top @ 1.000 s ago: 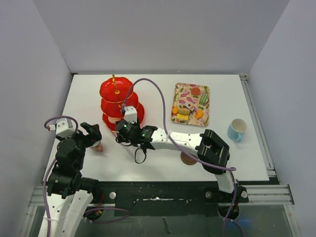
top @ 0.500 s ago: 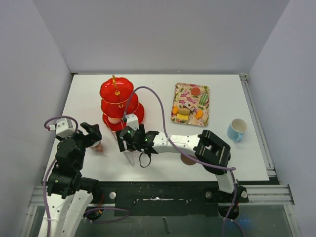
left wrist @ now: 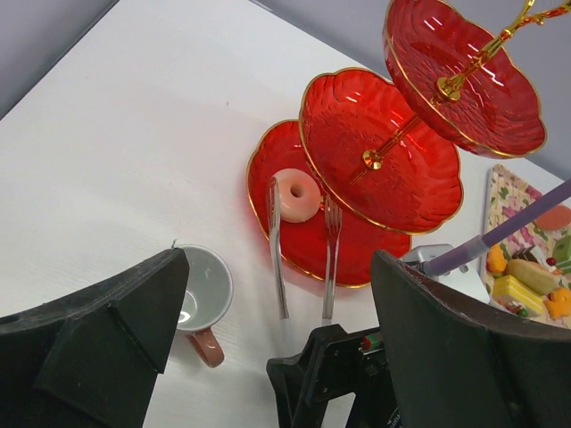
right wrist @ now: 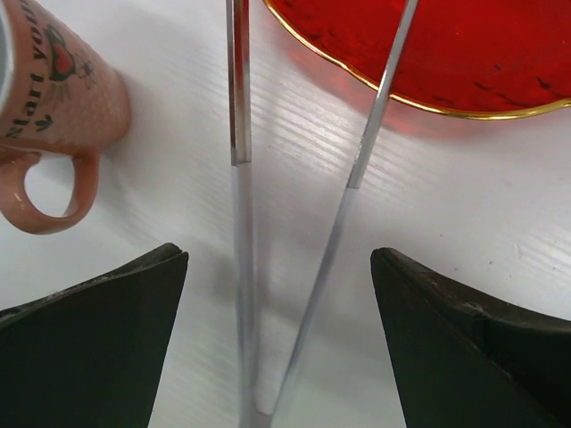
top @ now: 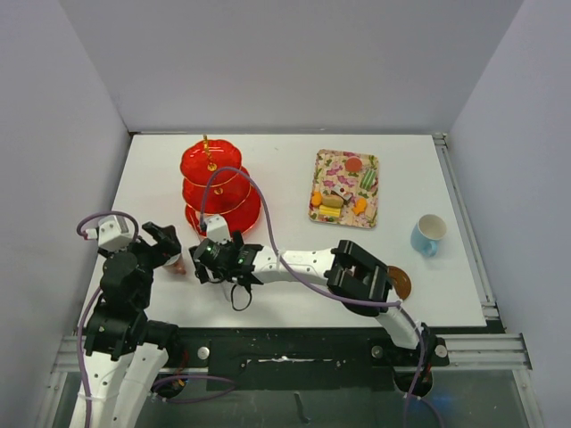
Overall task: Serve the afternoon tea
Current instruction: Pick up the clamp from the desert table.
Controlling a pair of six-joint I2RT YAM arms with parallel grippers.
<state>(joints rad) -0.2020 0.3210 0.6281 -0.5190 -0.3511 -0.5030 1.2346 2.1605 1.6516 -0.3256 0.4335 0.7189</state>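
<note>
The red three-tier stand [top: 219, 183] stands at the back left, and a pink doughnut [left wrist: 297, 194] lies on its bottom tier [left wrist: 357, 245]. Metal tongs [right wrist: 239, 107] lie on the table with their tips at that tier's rim. My right gripper [top: 205, 257] is open around the tongs' hinge end [right wrist: 281, 330], and neither finger touches them. The pink cup [top: 177, 263] stands upright just left of the tongs. My left gripper [top: 163, 245] hangs open beside and above the cup [left wrist: 201, 290] with nothing in it. A brown saucer [top: 398, 283] and the light-blue cup [top: 429, 234] sit at the right.
A flowered tray [top: 344, 207] carrying several small cakes and sweets lies at the back, right of the stand. The right arm [top: 303, 263] stretches across the front of the table, its purple cable looping over the stand. Grey walls close in three sides.
The right gripper moved left and toward the front, away from the stand. Its jaws opened and the tongs now rest on the table. The left arm barely moved.
</note>
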